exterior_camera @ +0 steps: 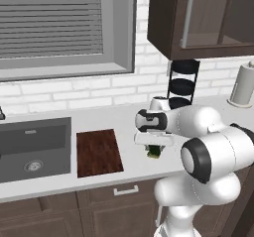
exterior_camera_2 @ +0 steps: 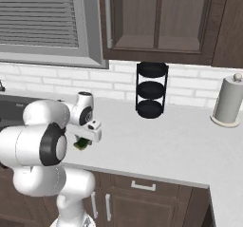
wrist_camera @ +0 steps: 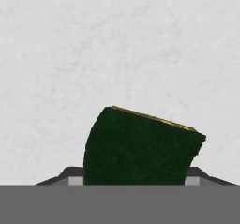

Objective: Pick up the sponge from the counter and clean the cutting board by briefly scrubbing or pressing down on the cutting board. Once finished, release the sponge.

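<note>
The sponge (wrist_camera: 140, 145) was seen between the two finger tips of the gripper (exterior_camera: 155, 149), with a tip at each side of it in the hand view. The jaws were closed partway on the sponge, so it was judged to be grasped. The sponge was on or just above the counter (exterior_camera: 99, 119), near the front edge and a little to the right of the cutting board (exterior_camera: 98, 151). Whether it was lifted off the counter could not be told.

The step in hand was judged to be the pick-up. To do it well, the squeeze should be kept firm and the sponge lifted straight up, so it is not dragged on the counter. Then it should be carried toward the sink (exterior_camera: 33, 149) side, as far as the board, and pressed down flat on the wood.

The dark green side of the sponge was turned toward the hand camera, and a thin yellow edge was seen along its far side. It looked bent or tipped a little in the grip. Its long axis was judged to run from one finger tip to the other, but this was hard to tell.

The board's long axis ran from the front edge of the counter toward the wall.
</note>
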